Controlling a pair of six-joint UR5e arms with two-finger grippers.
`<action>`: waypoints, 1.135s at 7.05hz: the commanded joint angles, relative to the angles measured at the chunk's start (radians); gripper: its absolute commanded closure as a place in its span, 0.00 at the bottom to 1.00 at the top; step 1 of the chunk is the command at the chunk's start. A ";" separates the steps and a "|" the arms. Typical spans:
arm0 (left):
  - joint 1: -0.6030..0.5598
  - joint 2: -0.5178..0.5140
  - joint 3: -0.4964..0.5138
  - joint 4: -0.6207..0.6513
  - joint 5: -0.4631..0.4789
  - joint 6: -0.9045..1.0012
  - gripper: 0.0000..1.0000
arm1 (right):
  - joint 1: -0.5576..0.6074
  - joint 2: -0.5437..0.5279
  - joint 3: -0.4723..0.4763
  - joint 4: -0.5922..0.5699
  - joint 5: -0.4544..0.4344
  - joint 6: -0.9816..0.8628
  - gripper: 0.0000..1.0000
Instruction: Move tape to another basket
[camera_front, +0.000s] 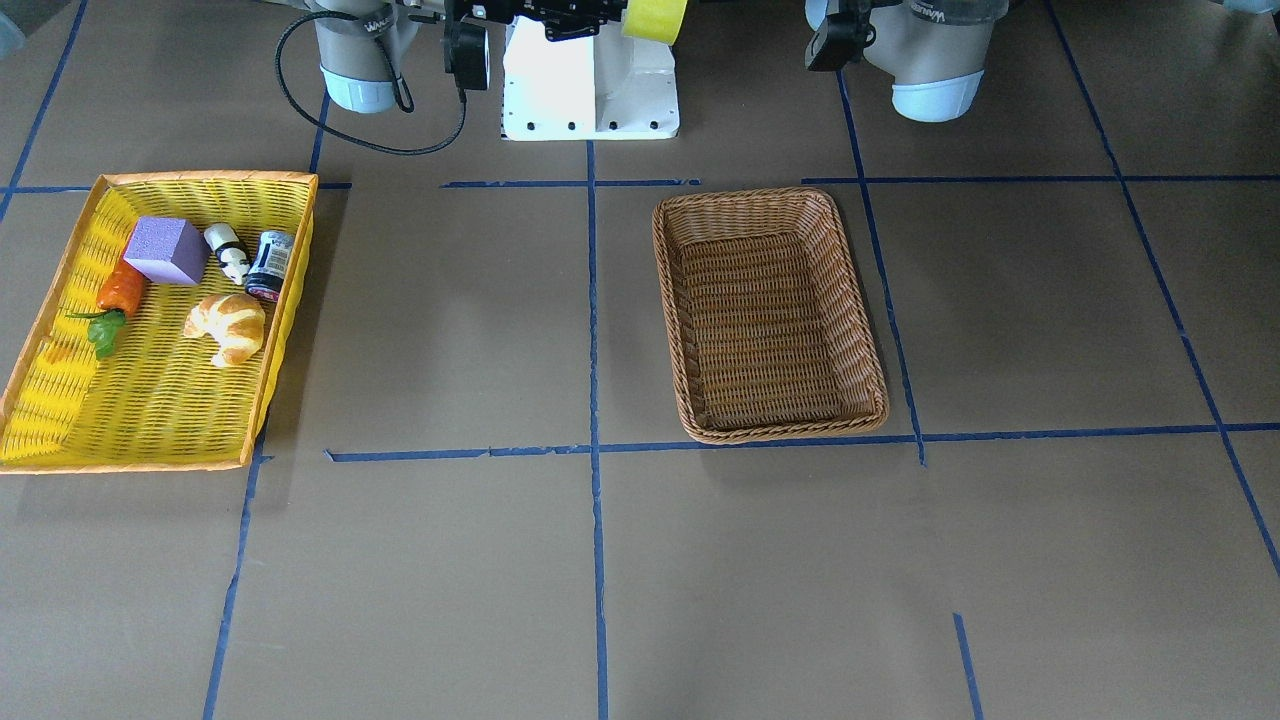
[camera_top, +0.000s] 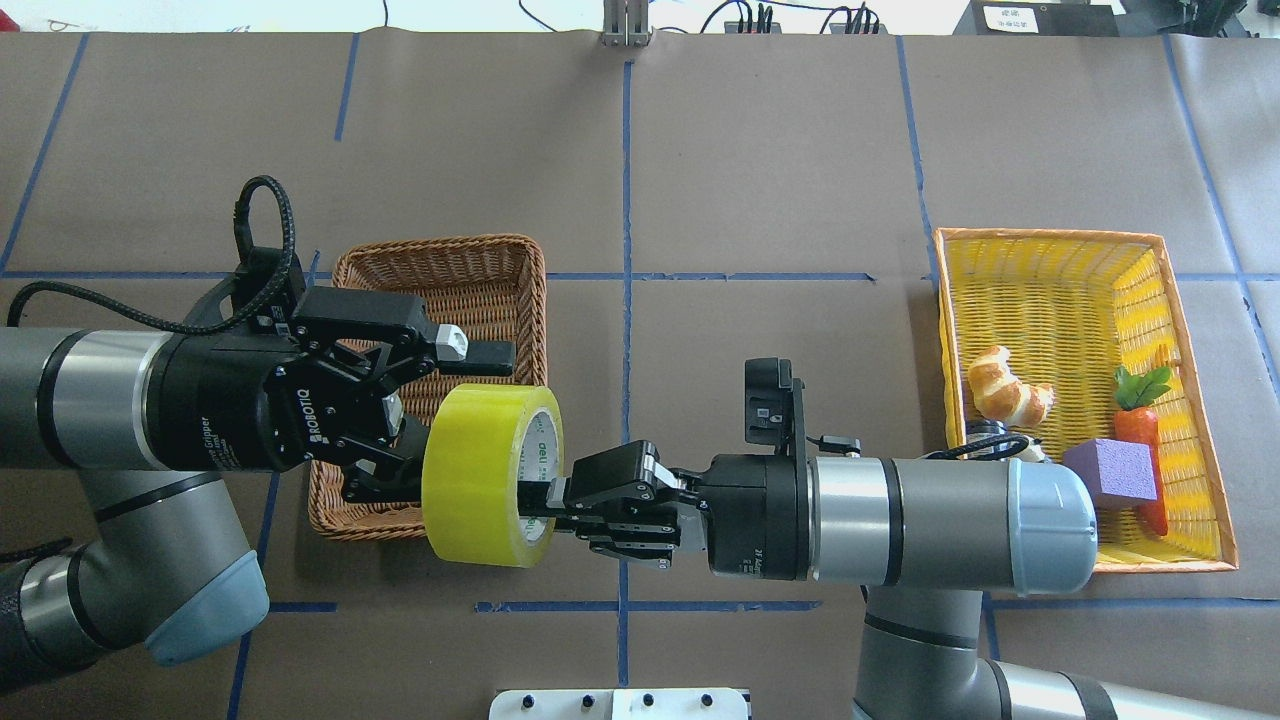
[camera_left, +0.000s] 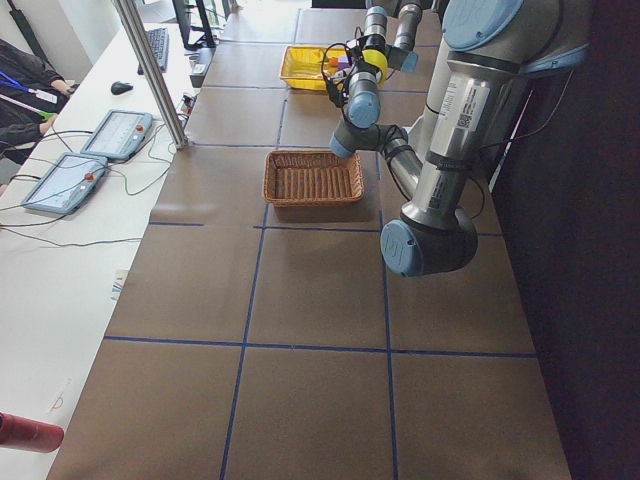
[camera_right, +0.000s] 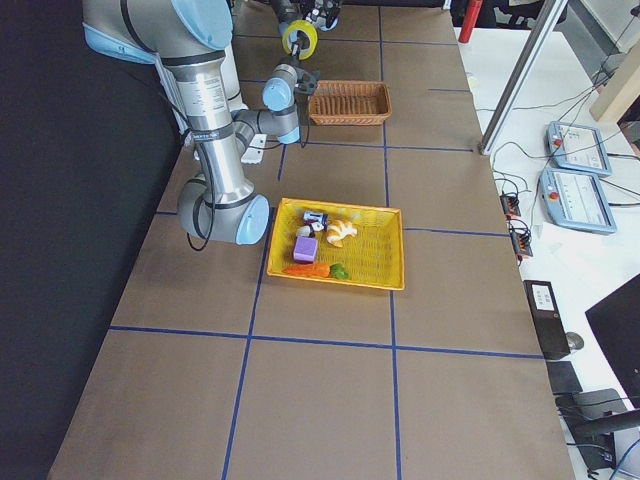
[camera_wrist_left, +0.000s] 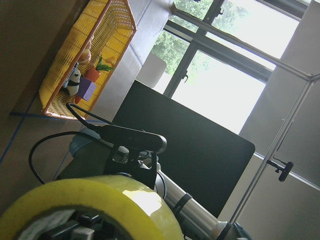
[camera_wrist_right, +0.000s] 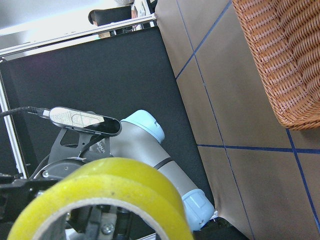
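Observation:
The yellow-green tape hangs in the air between my two grippers, beside the near right corner of the brown wicker basket. My right gripper is shut on the tape's rim, with a finger reaching into the white core. My left gripper is open, its fingers spread either side of the roll's rim; its lower finger is partly hidden behind the tape. The tape fills the bottom of the left wrist view and of the right wrist view. The brown basket holds nothing.
The yellow basket with an orange rim stands on the right. It holds a croissant, a carrot, a purple block, a can and a panda figure. Blue tape lines cross the brown table.

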 joint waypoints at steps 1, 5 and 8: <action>0.000 0.001 0.001 0.000 -0.001 0.000 0.73 | 0.000 0.001 0.000 0.009 0.000 -0.001 0.30; 0.000 0.004 0.000 -0.002 -0.003 0.003 0.99 | 0.000 0.001 0.000 0.002 -0.016 -0.001 0.01; -0.045 0.022 -0.013 0.003 -0.042 0.012 0.99 | 0.009 -0.004 0.003 0.008 -0.014 -0.025 0.01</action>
